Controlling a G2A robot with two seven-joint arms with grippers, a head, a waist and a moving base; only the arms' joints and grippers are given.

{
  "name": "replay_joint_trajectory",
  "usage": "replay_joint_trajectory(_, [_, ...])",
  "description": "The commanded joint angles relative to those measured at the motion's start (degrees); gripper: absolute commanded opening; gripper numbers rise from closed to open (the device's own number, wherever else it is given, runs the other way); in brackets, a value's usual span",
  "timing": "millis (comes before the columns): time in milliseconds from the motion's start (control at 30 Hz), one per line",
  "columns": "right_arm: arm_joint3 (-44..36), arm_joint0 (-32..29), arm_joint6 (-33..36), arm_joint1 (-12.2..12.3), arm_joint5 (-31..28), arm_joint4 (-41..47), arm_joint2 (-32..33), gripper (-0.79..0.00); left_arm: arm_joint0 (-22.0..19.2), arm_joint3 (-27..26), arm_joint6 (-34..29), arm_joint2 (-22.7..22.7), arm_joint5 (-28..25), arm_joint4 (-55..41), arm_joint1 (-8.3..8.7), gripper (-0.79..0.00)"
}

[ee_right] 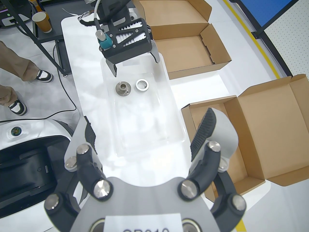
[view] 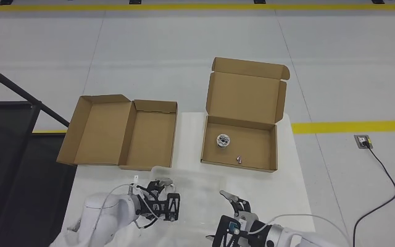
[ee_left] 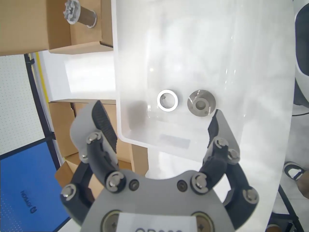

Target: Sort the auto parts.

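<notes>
Left pincer [ee_left: 157, 108] hangs spread just beside ring [ee_left: 167, 100] and flanged hub [ee_left: 201, 102].

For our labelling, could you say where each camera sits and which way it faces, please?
Top view: above the arms, facing down on table, boxes, tray; both arms show.
Left wrist view: on left wrist, facing into tray; open left gripper shows.
Right wrist view: on right wrist, facing across tray; open right gripper shows.
Both wrist views share ring and hub.

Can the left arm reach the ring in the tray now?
Probably yes: the open left claw hangs over the tray, close to the ring, and nothing covers it.
</notes>
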Motion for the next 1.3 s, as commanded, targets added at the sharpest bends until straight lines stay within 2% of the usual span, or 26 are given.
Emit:
replay_joint_trajectory(0, [0.0,0.0,0.0,0.0,0.0,0.0,0.0,0.000,-0.1,1.2,1.2,0.5,0.0,-0.6,0.12,0.000])
replay_joint_trajectory(100, [0.0,0.0,0.0,0.0,0.0,0.0,0.0,0.000,-1.3,2.7,2.9,1.2,0.0,-2.8,0.55,0.000])
replay_joint_trajectory(233, [0.0,0.0,0.0,0.0,0.0,0.0,0.0,0.000,-4.0,4.7,3.3,4.8,0.0,-4.4,1.96,0.000])
replay_joint_trajectory(467, [0.0,0.0,0.0,0.0,0.0,0.0,0.0,0.000,-13.7,9.7,1.8,14.7,0.0,-7.5,6.13,0.000])
replay_joint_trajectory(633, [0.0,0.0,0.0,0.0,0.0,0.0,0.0,0.000,-20.2,10.7,0.5,20.0,0.0,-12.3,9.10,0.000])
replay_joint_trajectory(767, [0.0,0.0,0.0,0.0,0.0,0.0,0.0,0.000,-23.9,10.7,-2.6,24.1,0.0,-15.5,10.81,0.000])
replay_joint_trajectory(1000, [0.0,0.0,0.0,0.0,0.0,0.0,0.0,0.000,-31.6,10.0,-8.6,33.3,0.0,-20.2,12.25,0.000])
replay_joint_trajectory(1267, [0.0,0.0,0.0,0.0,0.0,0.0,0.0,0.000,-40.8,10.4,-11.2,43.2,0.0,-23.5,12.08,0.000])
